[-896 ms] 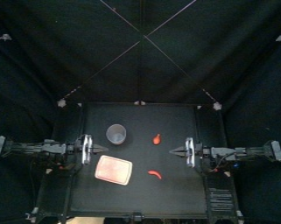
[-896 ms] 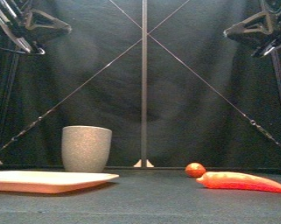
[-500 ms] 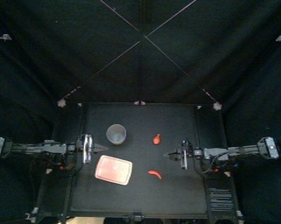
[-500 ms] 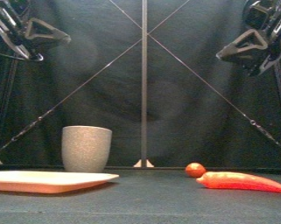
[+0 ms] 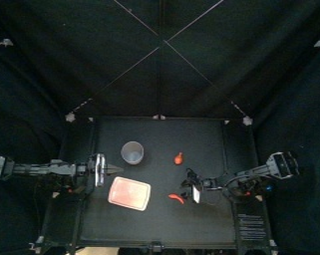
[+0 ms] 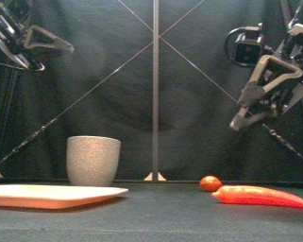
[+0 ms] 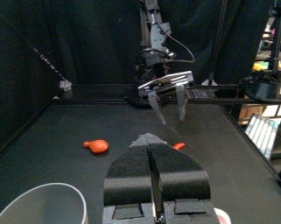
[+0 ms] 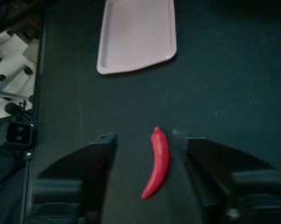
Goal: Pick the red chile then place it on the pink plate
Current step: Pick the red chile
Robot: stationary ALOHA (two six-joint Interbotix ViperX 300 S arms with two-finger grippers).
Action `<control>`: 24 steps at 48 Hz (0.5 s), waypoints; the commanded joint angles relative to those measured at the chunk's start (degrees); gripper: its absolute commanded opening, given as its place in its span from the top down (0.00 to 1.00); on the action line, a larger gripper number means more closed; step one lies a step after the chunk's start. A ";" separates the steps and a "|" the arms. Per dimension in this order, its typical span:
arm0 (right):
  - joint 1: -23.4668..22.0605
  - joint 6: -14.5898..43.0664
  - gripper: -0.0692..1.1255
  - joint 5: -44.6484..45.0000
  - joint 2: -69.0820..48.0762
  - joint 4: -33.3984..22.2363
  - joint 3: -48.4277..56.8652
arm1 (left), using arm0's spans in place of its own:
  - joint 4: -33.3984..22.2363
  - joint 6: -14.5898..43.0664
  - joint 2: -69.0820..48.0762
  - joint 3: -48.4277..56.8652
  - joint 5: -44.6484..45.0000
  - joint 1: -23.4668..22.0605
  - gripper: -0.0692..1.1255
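Observation:
The red chile [image 5: 175, 199] lies on the black table just right of the pink plate [image 5: 131, 192]; it shows at the front right [image 6: 260, 196] and in the right wrist view [image 8: 154, 163]. My right gripper [image 5: 193, 186] hangs open above the chile, tilted down toward it [image 6: 242, 118]. In its wrist view [image 8: 144, 144] the chile lies between the two jaws and the plate [image 8: 139, 35] beyond. My left gripper [image 5: 93, 171] rests shut at the table's left [image 7: 154, 171].
A tall grey speckled cup [image 5: 133, 151] stands behind the plate [image 6: 93, 160]. A small round red toy [image 5: 178, 156] sits behind the chile [image 6: 210, 183]. The plate's near rim [image 6: 53, 195] lies low at the front left.
The right arm has swung in from the table's right side toward the front and left, tilting down over the chile. The left arm has stayed put.

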 commanded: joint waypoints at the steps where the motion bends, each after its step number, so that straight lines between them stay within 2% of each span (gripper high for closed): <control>1: 0.35 0.35 0.06 1.49 4.39 1.49 -2.99 | 0.26 0.09 0.09 -0.70 -0.26 0.18 0.96; 14: 0.53 0.18 0.07 9.14 14.33 1.32 -8.70 | 0.44 0.09 0.09 -0.62 -0.26 0.26 0.96; 24: 0.53 0.18 0.10 10.99 18.02 0.70 -10.37 | 0.44 0.09 0.09 -0.70 -0.26 0.26 0.96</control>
